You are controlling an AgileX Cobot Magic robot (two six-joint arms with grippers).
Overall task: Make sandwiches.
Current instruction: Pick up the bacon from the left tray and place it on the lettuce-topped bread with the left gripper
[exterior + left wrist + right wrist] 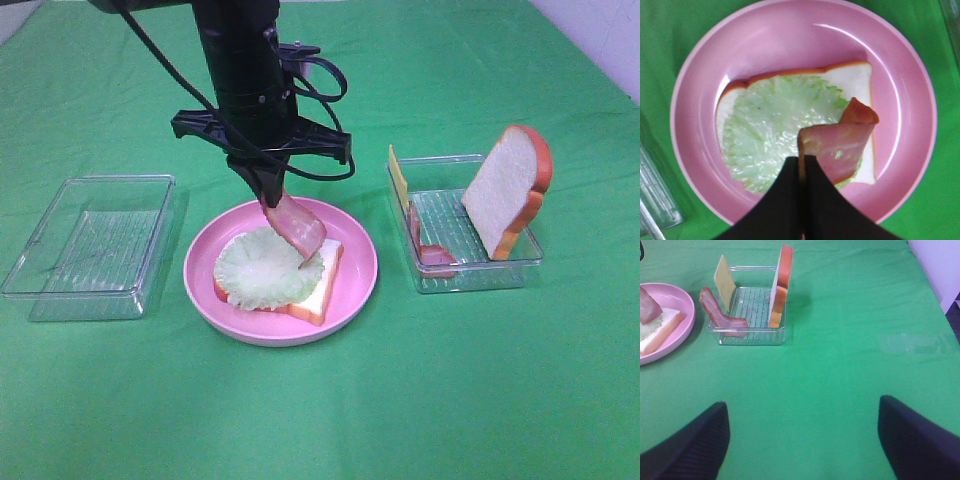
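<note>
Clear tray [100,240], pink plate [360,272] under dangling bacon [297,225], second tray [470,277] holding bread [505,190]

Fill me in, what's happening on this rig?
The left pincer is shut on a bacon strip, hanging it over the lettuce leaf that lies on a bread slice on the pink plate. The right pincer is open over the green cloth, holding nothing. The clear tray on the right holds a cheese slice, a second bacon strip and a leaning second bread slice.
</note>
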